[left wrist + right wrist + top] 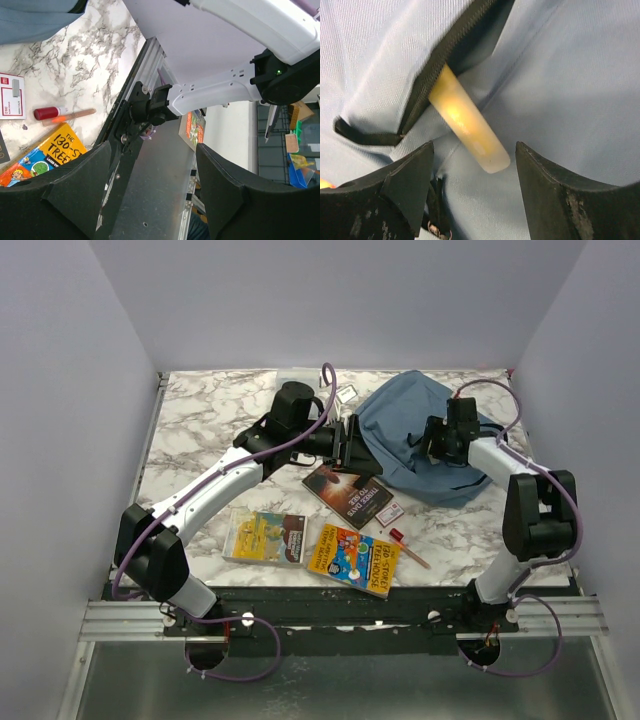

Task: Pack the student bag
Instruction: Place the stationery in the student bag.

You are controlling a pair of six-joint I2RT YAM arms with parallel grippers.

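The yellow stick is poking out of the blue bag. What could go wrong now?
1. The yellow stick is only partly through the zip opening of the student bag. The right end effector stands open around it, so the stick might slide back out.
2. The left end effector is open too, with nothing between its fingers. The soft bag mouth may flop shut and block the stick.

A blurred yellowish tube (467,122) has its upper end hidden under the student bag's (570,75) zip edge.
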